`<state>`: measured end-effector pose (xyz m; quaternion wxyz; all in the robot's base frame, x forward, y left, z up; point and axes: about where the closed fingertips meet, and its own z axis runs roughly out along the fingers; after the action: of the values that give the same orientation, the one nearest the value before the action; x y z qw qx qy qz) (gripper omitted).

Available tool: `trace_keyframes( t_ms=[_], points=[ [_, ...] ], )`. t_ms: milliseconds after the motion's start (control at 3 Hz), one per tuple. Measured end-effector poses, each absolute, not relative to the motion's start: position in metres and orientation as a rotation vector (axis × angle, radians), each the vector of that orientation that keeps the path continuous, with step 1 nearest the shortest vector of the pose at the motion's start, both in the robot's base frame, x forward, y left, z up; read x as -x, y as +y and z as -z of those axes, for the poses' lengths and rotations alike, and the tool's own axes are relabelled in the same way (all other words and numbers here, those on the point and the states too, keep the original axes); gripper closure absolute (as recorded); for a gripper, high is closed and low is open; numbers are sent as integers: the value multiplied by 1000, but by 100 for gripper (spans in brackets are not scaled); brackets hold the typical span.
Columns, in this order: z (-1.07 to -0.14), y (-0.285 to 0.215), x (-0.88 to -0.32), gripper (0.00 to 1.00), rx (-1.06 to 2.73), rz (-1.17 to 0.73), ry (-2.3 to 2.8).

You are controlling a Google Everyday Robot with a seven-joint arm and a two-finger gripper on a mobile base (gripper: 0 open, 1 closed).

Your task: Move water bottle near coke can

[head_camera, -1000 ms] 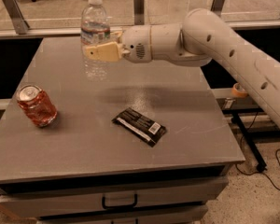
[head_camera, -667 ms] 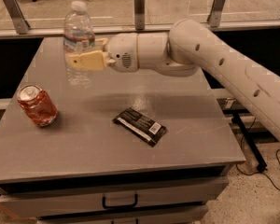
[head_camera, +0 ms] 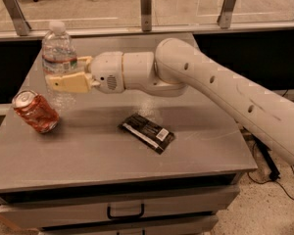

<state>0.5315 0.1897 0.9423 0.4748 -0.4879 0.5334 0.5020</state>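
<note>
In the camera view, the can (head_camera: pixel 35 111) sat tilted at the left side of the grey table (head_camera: pixel 201 146), its silver top turned up and to the left. The bottle (head_camera: pixel 59 58) stood upright just behind the can and a little to its right, with its white cap well above the can's top. The bottle's lower part came down close beside the can; whether the 2 touched, or whether the bottle's base met the table, could not be told.

The gripper (head_camera: pixel 63 71) was above and to the right of the can, at the bottle's middle. Its jaws were closed around the bottle just under the label band, 1 tan finger (head_camera: pixel 68 83) across the front and the other behind. The white arm (head_camera: pixel 225 92) reached away from the can to the right edge of the view.

A flat black wrapper (head_camera: pixel 147 132) lay on the table to the right of the can, well apart from it. A drawer handle (head_camera: pixel 126 212) showed below the wrapper, under the table's front edge.
</note>
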Motion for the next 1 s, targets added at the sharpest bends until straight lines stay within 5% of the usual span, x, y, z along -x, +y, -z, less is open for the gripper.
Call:
trace_keyframes(
  t_ms=[333, 1000],
  points=[
    [-926, 193, -532, 100, 1196, -1201, 1302],
    [-904, 191, -526, 59, 1183, -1224, 1306]
  ],
)
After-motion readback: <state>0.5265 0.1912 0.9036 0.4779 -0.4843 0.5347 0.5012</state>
